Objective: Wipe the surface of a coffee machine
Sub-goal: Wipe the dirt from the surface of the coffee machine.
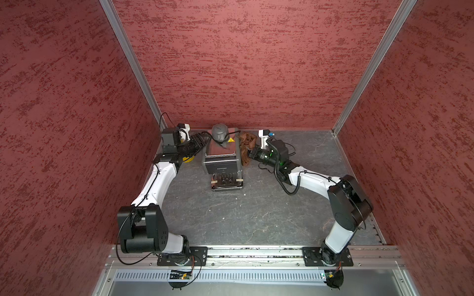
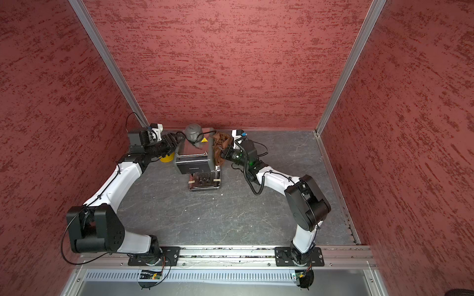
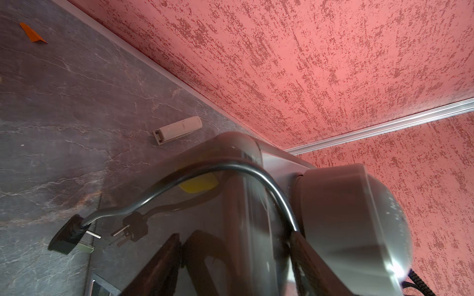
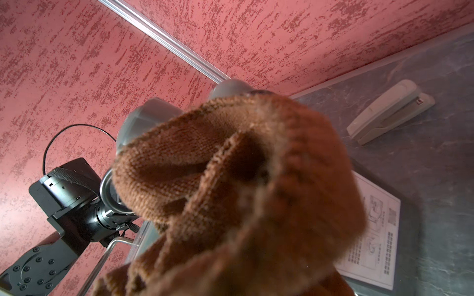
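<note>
Here, boxy grey-and-black coffee machine [image 1: 221, 160] on dark marbled desk [image 1: 230, 217] between both arms' jaws, right gripper [image 1: 250, 153] jaws closed on brown terry cloth [image 1: 246, 143] against its side, left gripper [image 1: 202, 140] jaws spread astride its top edge.

coffee machine [image 1: 220, 161] | boxy grey-black body, upright, back middle of the table [image 1: 256, 217], close to the rear wall, front facing the near edge | steel drip tray [image 1: 227, 182] at its foot, two tape strips across | grey domed cap [image 1: 219, 132], yellow warning sticker [image 1: 230, 140] on top | black cord [image 3: 195, 176] arcs over its left side, plug [image 3: 67, 237] low beside it
</note>
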Robot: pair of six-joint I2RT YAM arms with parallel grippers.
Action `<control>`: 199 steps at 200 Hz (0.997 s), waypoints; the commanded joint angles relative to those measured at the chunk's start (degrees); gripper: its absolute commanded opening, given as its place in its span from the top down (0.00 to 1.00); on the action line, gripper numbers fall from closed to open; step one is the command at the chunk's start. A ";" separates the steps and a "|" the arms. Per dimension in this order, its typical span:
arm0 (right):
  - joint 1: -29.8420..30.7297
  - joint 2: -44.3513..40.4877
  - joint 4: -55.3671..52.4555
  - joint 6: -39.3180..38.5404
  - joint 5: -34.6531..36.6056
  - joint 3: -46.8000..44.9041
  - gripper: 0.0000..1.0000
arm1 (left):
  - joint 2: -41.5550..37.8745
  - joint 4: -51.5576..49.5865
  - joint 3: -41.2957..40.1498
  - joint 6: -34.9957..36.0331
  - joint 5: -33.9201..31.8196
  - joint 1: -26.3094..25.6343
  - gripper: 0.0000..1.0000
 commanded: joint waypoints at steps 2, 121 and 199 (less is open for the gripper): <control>1.45 1.60 -0.46 -3.81 -3.95 2.55 1.00 | 1.22 -1.86 -0.59 2.33 1.10 -0.54 0.33; 1.36 -1.11 9.02 -6.35 -9.02 -3.58 1.00 | -0.58 1.03 -5.43 3.29 -1.49 0.75 0.33; 1.40 -1.03 7.63 -7.15 -9.75 -3.89 1.00 | -0.06 2.31 -5.49 2.83 -0.81 0.95 0.33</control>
